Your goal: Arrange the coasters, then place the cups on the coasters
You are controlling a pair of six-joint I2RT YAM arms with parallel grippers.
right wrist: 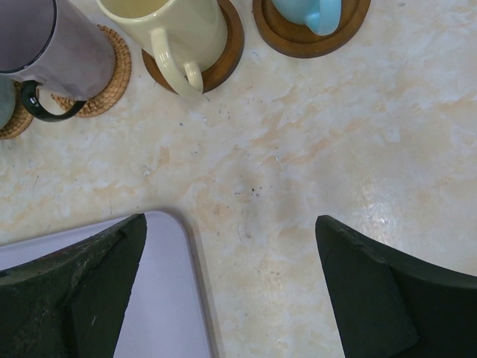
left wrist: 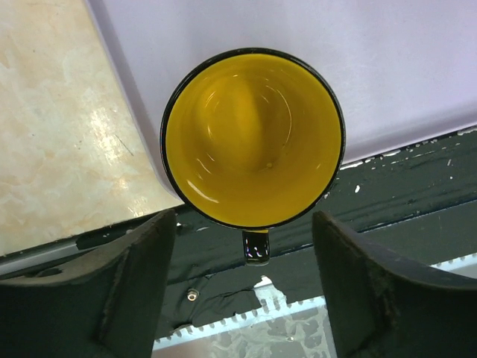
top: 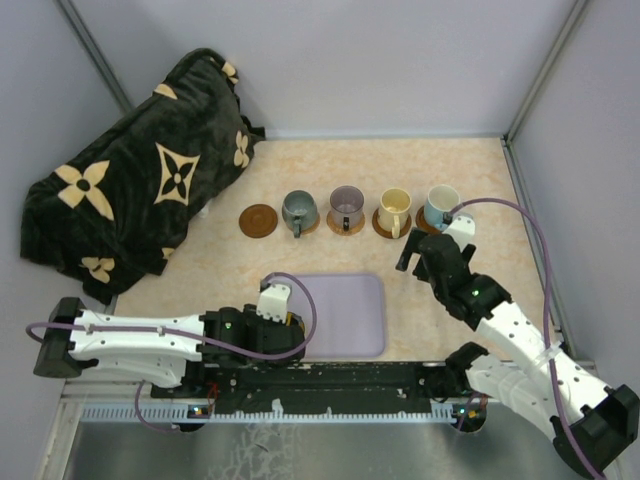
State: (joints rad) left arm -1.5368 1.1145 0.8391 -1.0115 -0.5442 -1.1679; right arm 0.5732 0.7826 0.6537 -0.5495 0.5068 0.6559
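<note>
Fingers [left wrist: 127, 298] of the left gripper [left wrist: 244, 218] sit nearest the lens in the left wrist view, spread apart and clamping nothing. yellow cup [left wrist: 253, 138] stands upright just past the tips, centred on the gap, with its handle pointing back into the gap. No contact shows. Its inside is bare glaze, nothing in it. The cup stands on the lavender tray [left wrist: 387, 67] near the tray's edge, and the table [left wrist: 52, 112] lies out past the left finger.

right gripper [right wrist: 229, 220] has its jaws released and wide, with only table and a tray corner under the gap.
- Ahead of the gap, toward the left finger: cream cup [right wrist: 179, 33] on a wooden coaster [right wrist: 231, 45].
- Ahead of the right finger: light blue cup [right wrist: 317, 13] on a dark coaster [right wrist: 298, 45].
- Out beyond the left finger: purple-grey cup [right wrist: 45, 45] on a woven coaster [right wrist: 115, 74].

The top view shows the row running on leftward from the right jaws. grey-green cup [top: 298, 208] sits on its own disc, then comes a bare coaster [top: 258, 220] with nothing on it. The insides of those four cups look empty from above. The tray holds only the yellow cup, as far as shows.
</note>
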